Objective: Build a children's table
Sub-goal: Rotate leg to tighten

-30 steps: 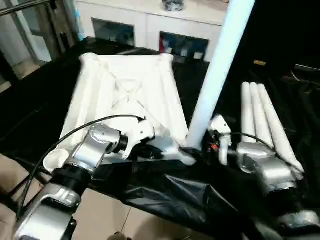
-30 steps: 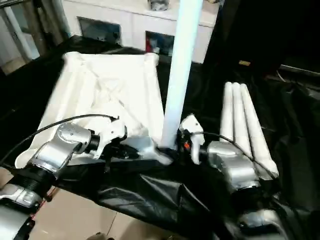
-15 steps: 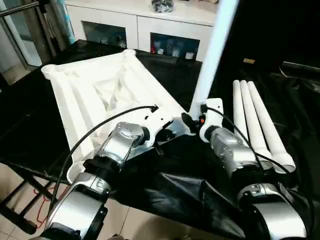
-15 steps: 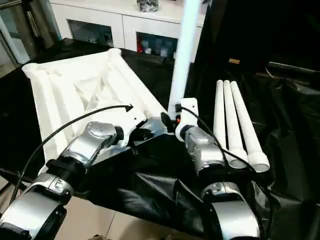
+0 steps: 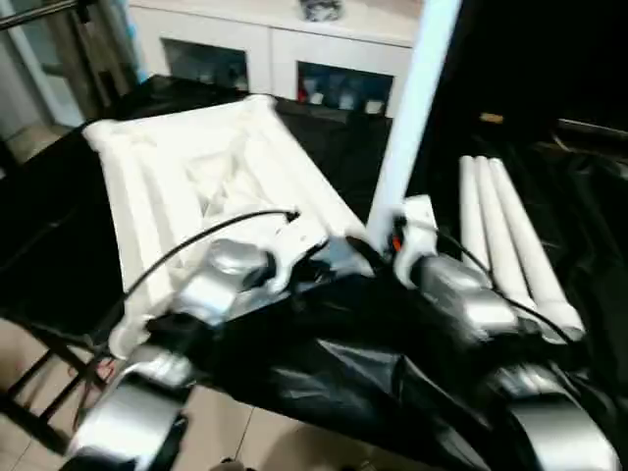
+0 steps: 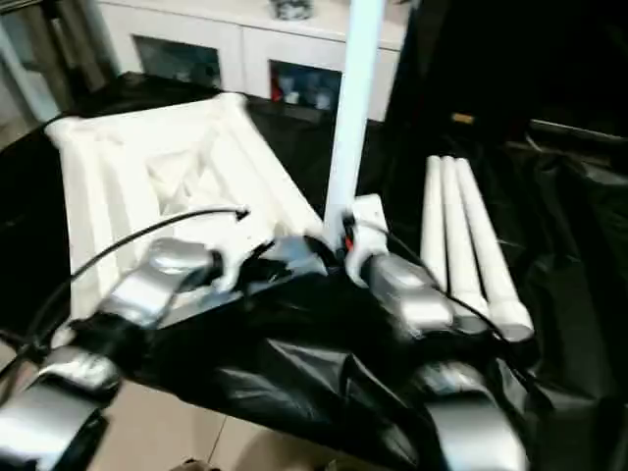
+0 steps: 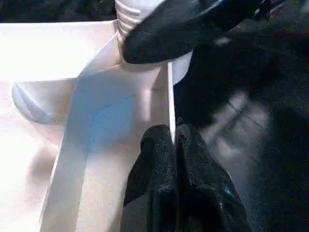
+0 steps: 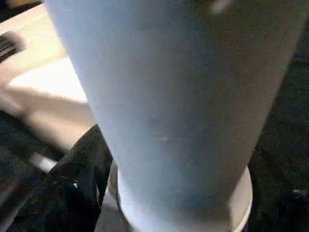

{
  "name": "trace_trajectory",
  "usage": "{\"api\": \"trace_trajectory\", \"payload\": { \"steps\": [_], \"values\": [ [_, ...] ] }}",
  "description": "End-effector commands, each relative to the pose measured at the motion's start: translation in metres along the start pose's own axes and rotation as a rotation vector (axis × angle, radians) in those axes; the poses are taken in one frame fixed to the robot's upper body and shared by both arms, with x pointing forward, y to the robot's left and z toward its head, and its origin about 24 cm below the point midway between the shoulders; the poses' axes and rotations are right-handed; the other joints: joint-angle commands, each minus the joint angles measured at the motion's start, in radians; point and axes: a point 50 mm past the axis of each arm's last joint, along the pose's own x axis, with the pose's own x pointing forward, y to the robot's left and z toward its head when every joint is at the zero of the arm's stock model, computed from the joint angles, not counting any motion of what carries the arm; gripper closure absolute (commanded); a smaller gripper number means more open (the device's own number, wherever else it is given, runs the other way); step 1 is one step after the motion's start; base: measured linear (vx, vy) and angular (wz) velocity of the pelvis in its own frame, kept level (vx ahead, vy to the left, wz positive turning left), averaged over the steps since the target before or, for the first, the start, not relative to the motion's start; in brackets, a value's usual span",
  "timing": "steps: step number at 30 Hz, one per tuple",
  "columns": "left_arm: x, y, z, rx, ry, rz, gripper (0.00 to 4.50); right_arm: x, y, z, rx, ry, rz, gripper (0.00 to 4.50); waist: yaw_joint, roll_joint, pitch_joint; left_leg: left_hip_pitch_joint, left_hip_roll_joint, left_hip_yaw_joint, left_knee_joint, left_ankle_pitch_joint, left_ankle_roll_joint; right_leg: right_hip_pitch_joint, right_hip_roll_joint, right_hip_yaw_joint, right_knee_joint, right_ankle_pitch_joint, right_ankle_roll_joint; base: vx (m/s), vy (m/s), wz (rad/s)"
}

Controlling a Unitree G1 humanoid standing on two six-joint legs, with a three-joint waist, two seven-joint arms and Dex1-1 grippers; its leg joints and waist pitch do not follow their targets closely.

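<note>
- The children's table top [image 5: 211,182] lies upside down on the black-covered work surface [image 5: 59,245], its ribbed white underside facing up, with rounded sockets at the corners.
- One long white leg [image 5: 410,108] stands upright in the corner socket of the top nearest the robot's right arm.
- Three more white legs [image 5: 510,240] lie side by side, touching, on the black cover to the right of the top, well apart from it.

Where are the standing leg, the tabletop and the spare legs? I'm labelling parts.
standing leg [image 5: 404,128], left eye view, mid shaft
tabletop [image 5: 211,167], left eye view, ribbed underside
spare legs [image 5: 505,231], left eye view, middle leg's shaft
</note>
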Motion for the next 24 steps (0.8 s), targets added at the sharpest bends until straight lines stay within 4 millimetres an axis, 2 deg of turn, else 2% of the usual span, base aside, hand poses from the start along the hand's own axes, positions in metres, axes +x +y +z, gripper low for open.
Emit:
{"api": "trace_trajectory", "payload": {
  "steps": [1, 3, 7, 9, 12, 15, 19, 21, 24],
  "values": [
    [0.013, -0.016, 0.028, 0.105, -0.108, -0.154, 4.50, 0.006, 0.023, 0.000, -0.025, 0.033, 0.212, 0.87, 0.004, 0.004, -0.070, 0.015, 0.058, -0.013, -0.063, -0.146, 0.077, 0.060, -0.113, 0.059, -0.077, -0.155, -0.220, 0.000, 0.000, 0.00],
    [0.007, -0.016, 0.023, 0.114, -0.092, -0.184, 4.50, -0.008, 0.023, -0.002, -0.077, 0.055, 0.275, 0.87, 0.013, 0.006, -0.069, 0.017, 0.060, -0.013, -0.065, -0.154, 0.071, 0.059, -0.113, 0.058, -0.079, -0.177, -0.210, 0.000, 0.000, 0.00],
    [0.001, -0.016, 0.020, 0.126, -0.083, -0.220, 4.50, -0.018, 0.023, -0.005, -0.104, 0.082, 0.324, 0.87, 0.017, 0.003, -0.067, 0.017, 0.059, -0.013, -0.067, -0.178, 0.058, 0.056, -0.116, 0.054, -0.086, -0.244, -0.192, 0.000, 0.000, 0.00],
    [-0.004, -0.016, 0.017, 0.126, -0.067, -0.243, 4.50, -0.023, 0.024, -0.005, -0.092, 0.088, 0.357, 0.87, 0.019, 0.004, -0.067, 0.015, 0.058, -0.013, -0.067, -0.173, 0.061, 0.057, -0.116, 0.054, -0.087, -0.250, -0.183, 0.000, 0.000, 0.00],
    [-0.008, -0.016, 0.013, 0.126, -0.048, -0.263, 4.50, -0.027, 0.026, -0.003, -0.071, 0.091, 0.383, 1.11, 0.022, 0.006, -0.069, 0.015, 0.061, -0.014, -0.068, -0.163, 0.061, 0.055, -0.116, 0.051, -0.083, -0.229, -0.188, 0.000, 0.000, 0.00],
    [-0.010, -0.016, 0.012, 0.124, -0.043, -0.276, 4.50, -0.028, 0.028, -0.003, -0.057, 0.094, 0.396, 1.28, 0.028, 0.005, -0.072, 0.015, 0.061, -0.013, -0.067, -0.149, 0.060, 0.055, -0.118, 0.051, -0.078, -0.196, -0.195, 0.000, 0.000, 0.00],
    [-0.010, -0.014, 0.012, 0.117, -0.046, -0.258, 4.50, -0.024, 0.031, -0.005, -0.045, 0.093, 0.395, 1.62, 0.030, 0.005, -0.071, 0.013, 0.061, -0.013, -0.067, -0.150, 0.053, 0.056, -0.121, 0.050, -0.079, -0.206, -0.192, 0.000, 0.000, 0.00],
    [-0.008, -0.013, 0.014, 0.109, -0.054, -0.237, 4.50, -0.021, 0.031, -0.007, -0.035, 0.093, 0.365, 1.68, 0.029, 0.005, -0.071, 0.012, 0.060, -0.014, -0.067, -0.150, 0.050, 0.056, -0.121, 0.050, -0.080, -0.214, -0.189, 0.000, 0.000, 0.00],
    [-0.001, -0.010, 0.019, 0.086, -0.079, -0.175, 4.50, -0.008, 0.027, -0.014, -0.014, 0.104, 0.228, 1.70, 0.023, 0.005, -0.069, 0.015, 0.058, -0.015, -0.069, -0.168, 0.034, 0.051, -0.123, 0.050, -0.084, -0.260, -0.182, 0.000, 0.000, 0.00]
  ]
}}
